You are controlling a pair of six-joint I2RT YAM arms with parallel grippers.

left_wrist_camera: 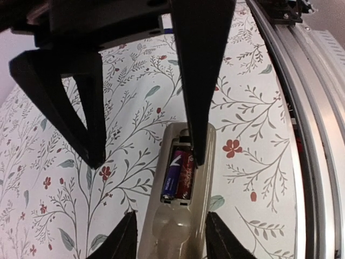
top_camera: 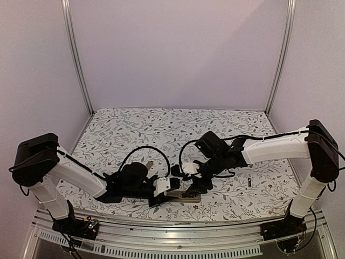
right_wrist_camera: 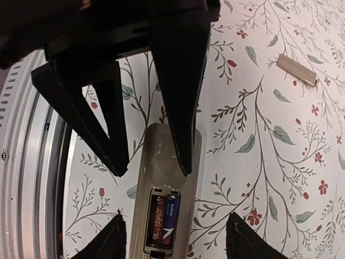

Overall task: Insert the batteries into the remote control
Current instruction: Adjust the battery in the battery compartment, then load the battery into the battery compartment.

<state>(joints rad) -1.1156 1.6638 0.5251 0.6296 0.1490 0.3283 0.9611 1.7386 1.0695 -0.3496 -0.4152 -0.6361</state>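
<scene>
**Remote control (left_wrist_camera: 172, 226) loaded, my two grippers spread above it**

Remote control, tan back up, on the floral tablecloth (left_wrist_camera: 253, 97), low and centre in the top view and close to the metal rail (left_wrist_camera: 307, 108) along the bottom of that view. Its oblong recess stands uncovered and holds the batteries (left_wrist_camera: 178, 175). They are two cells side by side, lengthwise, one bluish with pale markings and the other dark reddish. The recess sits mid-frame in the left wrist view and at lower centre in the right wrist view.

My left gripper (left_wrist_camera: 148, 161) has its fingers spread and pinches nothing. One fingertip (left_wrist_camera: 197, 145) lies right of the plain part of the remote in the left wrist view; whether it touches I cannot tell. The other hangs over bare cloth, left of the remote in that frame.

My right gripper (right_wrist_camera: 153, 171) faces the remote from the opposite end, fingers likewise apart and holding nothing. One fingertip (right_wrist_camera: 180, 151) is beside the recess, on the side away from the rail. The other is over cloth on the rail side. Each wrist view shows its own gripper's two tips at its bottom edge, one on either side of the remote.

A small tan cover panel (right_wrist_camera: 296, 70) lies on the cloth in the upper right of the right wrist view, well apart from the remote.

In the top view my left arm (top_camera: 81, 175) and right arm (top_camera: 275, 148) reach inward and meet at lower centre.
</scene>
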